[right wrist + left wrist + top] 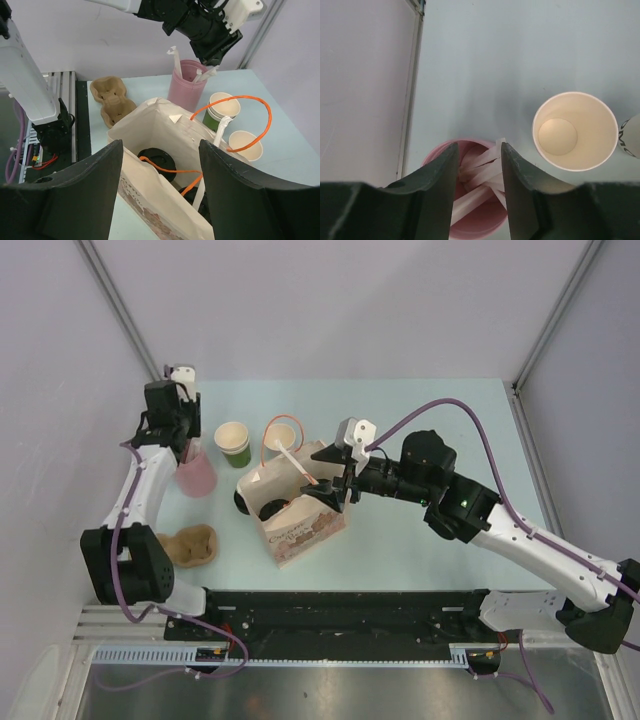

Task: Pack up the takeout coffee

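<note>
The green-sided cup [234, 443] and the white cup [279, 437] stand open-topped on the table behind the beige paper bag [300, 525]. Two black lids [157, 160] lie inside the bag, with a white straw [220, 135] leaning at its far side and orange handles [235, 100] looping above it. My right gripper [160, 150] hovers open over the bag's mouth with nothing between its fingers. My left gripper [479, 150] hangs open just above the pink cup [470, 220] of white straws, the straws showing in the gap. The green cup's cream inside [575, 131] shows beside it.
A brown cardboard cup carrier [190, 543] lies at the near left by the left arm's base. The white cup's printed side [632, 136] shows at the right edge of the left wrist view. Grey walls close in the table on the left, right and far sides.
</note>
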Controlling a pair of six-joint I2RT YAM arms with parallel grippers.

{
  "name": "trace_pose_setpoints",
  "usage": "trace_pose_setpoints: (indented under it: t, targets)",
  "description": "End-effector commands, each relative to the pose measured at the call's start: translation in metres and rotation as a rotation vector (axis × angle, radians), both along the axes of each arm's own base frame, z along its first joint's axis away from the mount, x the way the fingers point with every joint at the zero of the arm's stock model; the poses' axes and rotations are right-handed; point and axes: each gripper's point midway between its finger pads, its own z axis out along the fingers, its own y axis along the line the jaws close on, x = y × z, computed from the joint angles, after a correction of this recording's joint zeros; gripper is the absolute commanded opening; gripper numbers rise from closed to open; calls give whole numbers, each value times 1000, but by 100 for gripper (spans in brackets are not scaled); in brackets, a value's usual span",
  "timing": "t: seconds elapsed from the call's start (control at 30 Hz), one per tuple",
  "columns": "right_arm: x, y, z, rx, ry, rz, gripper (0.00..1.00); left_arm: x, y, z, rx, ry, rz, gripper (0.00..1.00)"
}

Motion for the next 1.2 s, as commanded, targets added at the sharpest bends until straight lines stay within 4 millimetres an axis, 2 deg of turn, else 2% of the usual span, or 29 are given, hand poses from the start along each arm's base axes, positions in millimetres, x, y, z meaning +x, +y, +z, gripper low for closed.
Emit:
trace_pose_setpoints:
  t: [0.0, 0.1, 0.27, 0.33, 0.43, 0.5, 0.57, 0.73, 0.83, 0.97, 1.17]
  targets:
    - [-4, -2, 8, 13, -26, 1, 67, 3, 2, -14, 3, 50, -11, 43]
    - [-3, -3, 5, 2, -18, -9, 67, -6, -3, -4, -17, 23, -26, 45]
    - [-5, -1, 4, -1, -13, 3, 67, -26, -9, 38, -14, -80, -44, 47]
    - [-6, 0, 3, -3, -12, 6, 67, -35, -12, 38, -20, -78, -58, 50]
    - [-8, 2, 0, -12, -8, 14, 67, -53, -15, 27, -9, -53, -78, 54]
    - [-9, 3, -1, -14, -8, 20, 67, -61, -16, 10, 9, -11, -93, 55]
    - [-9, 5, -3, -16, -7, 25, 67, -64, -16, -3, 30, 23, -103, 56]
    - [-10, 7, -2, -12, -8, 32, 68, -56, -15, -33, 72, 116, -115, 54]
    - [-11, 5, 0, -12, -8, 29, 68, -49, -12, -40, 92, 144, -106, 53]
    - [-12, 4, -2, -16, -7, 29, 68, -40, -15, -40, 77, 144, -116, 51]
    - [-12, 4, -2, -18, -9, 28, 68, -36, -13, -32, 87, 129, -102, 41]
